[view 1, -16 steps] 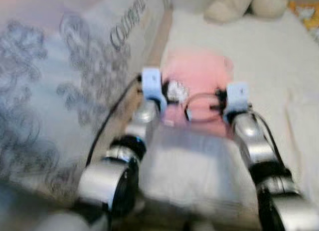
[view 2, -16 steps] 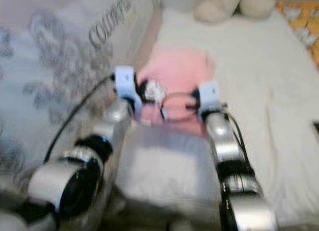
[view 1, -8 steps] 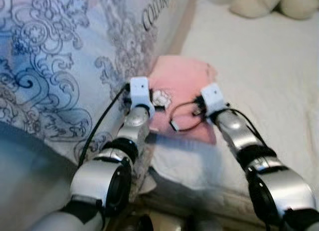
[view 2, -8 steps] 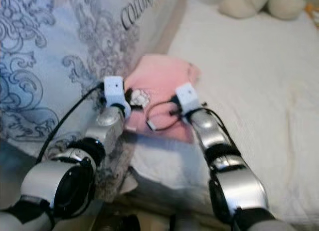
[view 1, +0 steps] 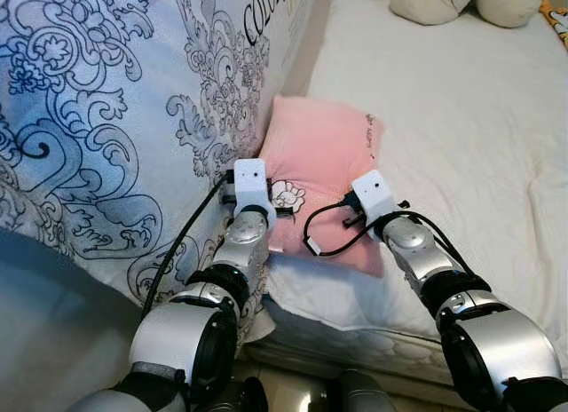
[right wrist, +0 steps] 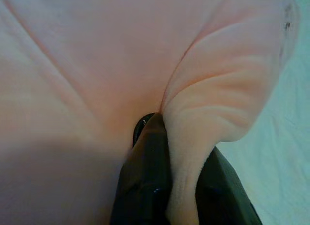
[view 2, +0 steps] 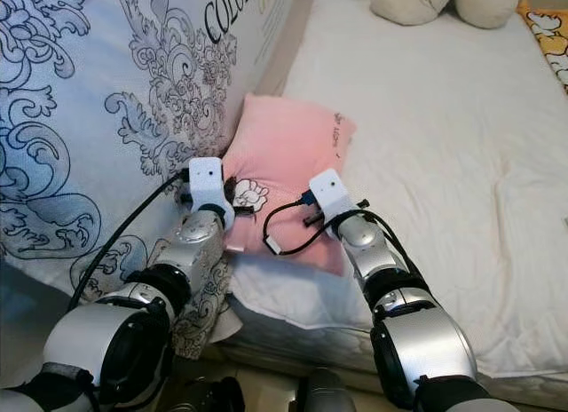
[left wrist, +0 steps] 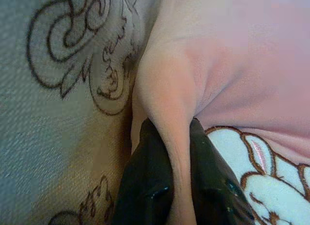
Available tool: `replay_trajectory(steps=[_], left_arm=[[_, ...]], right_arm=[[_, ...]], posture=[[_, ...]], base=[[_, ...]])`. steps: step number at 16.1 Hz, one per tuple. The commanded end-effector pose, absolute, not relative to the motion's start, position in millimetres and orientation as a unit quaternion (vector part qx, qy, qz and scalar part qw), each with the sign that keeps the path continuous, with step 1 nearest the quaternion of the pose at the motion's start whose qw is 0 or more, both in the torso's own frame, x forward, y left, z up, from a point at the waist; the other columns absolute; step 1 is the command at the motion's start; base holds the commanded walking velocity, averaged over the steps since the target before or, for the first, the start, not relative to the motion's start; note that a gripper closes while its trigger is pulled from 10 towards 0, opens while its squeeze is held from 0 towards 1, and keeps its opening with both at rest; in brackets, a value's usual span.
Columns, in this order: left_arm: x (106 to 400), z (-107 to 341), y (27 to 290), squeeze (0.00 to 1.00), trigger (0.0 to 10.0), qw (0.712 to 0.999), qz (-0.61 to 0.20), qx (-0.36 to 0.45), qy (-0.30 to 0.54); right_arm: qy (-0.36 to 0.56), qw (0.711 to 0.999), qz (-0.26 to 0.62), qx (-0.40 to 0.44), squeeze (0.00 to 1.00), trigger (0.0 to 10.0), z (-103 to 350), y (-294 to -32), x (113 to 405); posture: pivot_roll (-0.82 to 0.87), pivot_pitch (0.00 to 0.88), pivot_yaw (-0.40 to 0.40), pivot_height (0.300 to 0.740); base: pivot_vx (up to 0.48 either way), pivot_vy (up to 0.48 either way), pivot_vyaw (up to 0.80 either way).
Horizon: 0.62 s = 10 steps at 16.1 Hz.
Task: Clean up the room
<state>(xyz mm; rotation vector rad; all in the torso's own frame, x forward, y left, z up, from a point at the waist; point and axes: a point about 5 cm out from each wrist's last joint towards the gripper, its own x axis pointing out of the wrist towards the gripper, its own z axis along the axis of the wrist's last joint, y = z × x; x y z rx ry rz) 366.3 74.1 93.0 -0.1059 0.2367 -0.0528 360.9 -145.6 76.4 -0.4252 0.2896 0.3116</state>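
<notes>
The left hand (left wrist: 177, 186) pinches a fold of the pink pillow (view 1: 324, 159), and the right hand (right wrist: 181, 186) pinches another fold, and both have just lowered it. The pillow lies on the white bed (view 1: 461, 101), touching the swirly blanket (view 1: 115, 110). Far off sits a cream soft toy (view 1: 461, 2).

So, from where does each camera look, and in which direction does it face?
Eye views: on the head, looking forward and down at the pink pillow on the white bed; both silver arms show.
Left wrist: along the left gripper, pinching a pillow fold.
Right wrist: along the right gripper, likewise.
All share the pillow.
</notes>
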Motion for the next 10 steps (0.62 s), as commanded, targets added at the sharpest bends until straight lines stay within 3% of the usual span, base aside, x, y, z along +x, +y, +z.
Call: replay_trajectory(steps=[1, 6, 10], left_arm=[[373.7, 104.7, 89.3, 1.00, 10.0, 0.995, 0.009, -0.046, 0.088], [388.9, 148.1, 100.1, 1.00, 10.0, 0.999, -0.007, -0.034, -0.021], [373.4, 122.4, 90.1, 1.00, 10.0, 0.999, -0.030, -0.016, 0.000]], right_arm=[[0.174, 0.954, 0.126, -0.210, 1.00, 10.0, 65.2, -162.9, 354.5], [0.126, 0.974, 0.111, -0.150, 1.00, 10.0, 74.6, -160.2, 357.1], [0.116, 0.984, 0.098, -0.087, 1.00, 10.0, 64.0, -159.3, 345.7]], posture=[[-0.20, 0.184, 0.044, 0.740], [-0.19, 0.166, 0.040, 0.740], [-0.18, 0.136, 0.047, 0.740]], base=[[0.000, 0.000, 0.00], [0.000, 0.000, 0.00], [0.000, 0.000, 0.00]])
